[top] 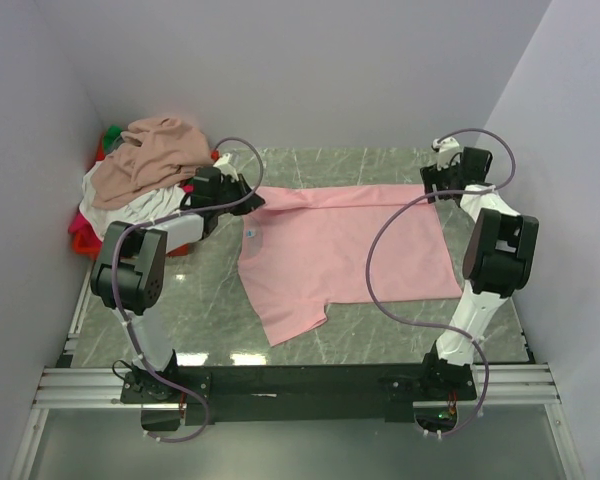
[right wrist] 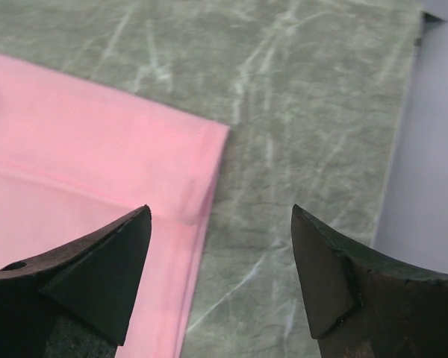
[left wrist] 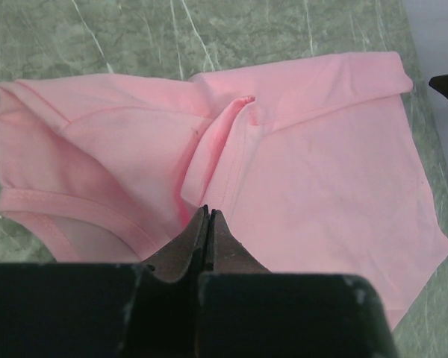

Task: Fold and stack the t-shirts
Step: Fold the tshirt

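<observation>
The red basket (top: 80, 240) sits in the far left corner of the tabletop (top: 210, 300), against the wall, and it is heaped well above its rim. A crumpled tan t-shirt (top: 160, 145) lies on top, a white t-shirt (top: 115, 195) hangs below it, a strip of magenta cloth (top: 80, 218) shows at the left side, and a speck of green cloth (top: 110, 130) shows at the back. The left arm's forearm crosses in front of the basket and hides its near right side. The light pink t-shirt (top: 350, 240) lies spread across the middle of the green marbled tabletop. Its neck label (top: 250, 233) is toward the left, one sleeve points at the near edge, and its far edge is folded over into a long band. The left pincer (left wrist: 209, 216) is clenched on a raised ridge of the pink cloth at the far left end of that band, just beside the basket. The cloth there puckers up to its tips. The right pincer (right wrist: 220, 216) hangs released at the far right corner of the shirt, with its jaws wide apart above the hem corner and bare marble, and nothing between them. A purple cable (top: 372, 265) from the right arm loops across the view of the shirt's right half.
</observation>
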Available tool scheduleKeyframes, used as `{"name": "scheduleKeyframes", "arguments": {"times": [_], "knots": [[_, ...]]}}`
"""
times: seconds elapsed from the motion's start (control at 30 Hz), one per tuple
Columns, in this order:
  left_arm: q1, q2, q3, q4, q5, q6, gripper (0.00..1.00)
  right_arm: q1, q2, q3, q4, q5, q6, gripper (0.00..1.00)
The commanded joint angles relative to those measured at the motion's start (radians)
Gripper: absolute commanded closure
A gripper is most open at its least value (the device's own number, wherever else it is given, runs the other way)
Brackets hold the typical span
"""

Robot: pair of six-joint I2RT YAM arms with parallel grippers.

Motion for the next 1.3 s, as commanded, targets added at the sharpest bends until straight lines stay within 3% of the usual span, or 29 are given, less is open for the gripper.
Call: {"name": "scheduleKeyframes", "arguments": {"times": [0.0,0.27,0.37,0.43,0.5,0.57,0.6,0.7,0.83,0.93,1.03,1.27], "knots": [[-0.011,-0.049,-0.012,-0.001,-0.009,0.029,1.0,-0.018,-0.064,0.005,-0.119,-0.139,-0.044,0.18],[-0.025,-0.051,-0.049,-0.034,-0.047,0.04,0.98,-0.021,-0.14,-0.048,-0.158,-0.258,-0.032,0.16],[-0.03,-0.066,-0.076,-0.043,-0.04,0.055,0.91,-0.021,-0.163,-0.065,-0.17,-0.287,-0.023,0.16],[-0.038,-0.098,-0.099,-0.041,-0.042,0.063,0.75,-0.021,-0.176,-0.077,-0.183,-0.31,-0.021,0.15],[-0.051,-0.138,-0.161,-0.025,-0.091,0.055,0.47,-0.02,-0.196,-0.088,-0.193,-0.327,-0.015,0.15],[-0.061,-0.21,-0.216,0.011,-0.131,0.063,0.31,-0.018,-0.218,-0.102,-0.199,-0.353,-0.015,0.14],[-0.064,-0.227,-0.221,0.017,-0.168,0.069,0.29,-0.017,-0.224,-0.105,-0.207,-0.363,-0.018,0.14],[-0.062,-0.208,-0.114,-0.053,-0.126,0.133,0.26,-0.008,-0.242,-0.108,-0.277,-0.426,-0.039,0.14],[-0.065,0.058,0.296,-0.321,0.026,0.284,0.27,0.005,-0.267,-0.114,-0.345,-0.511,-0.075,0.12],[-0.071,0.212,0.512,-0.516,0.08,0.389,0.27,0.008,-0.298,-0.145,-0.367,-0.549,-0.087,0.11],[-0.079,0.306,0.636,-0.621,0.083,0.468,0.27,0.008,-0.331,-0.173,-0.374,-0.558,-0.096,0.11],[-0.116,0.412,0.744,-0.702,0.103,0.508,0.28,0.006,-0.344,-0.196,-0.394,-0.568,-0.099,0.11]]}}
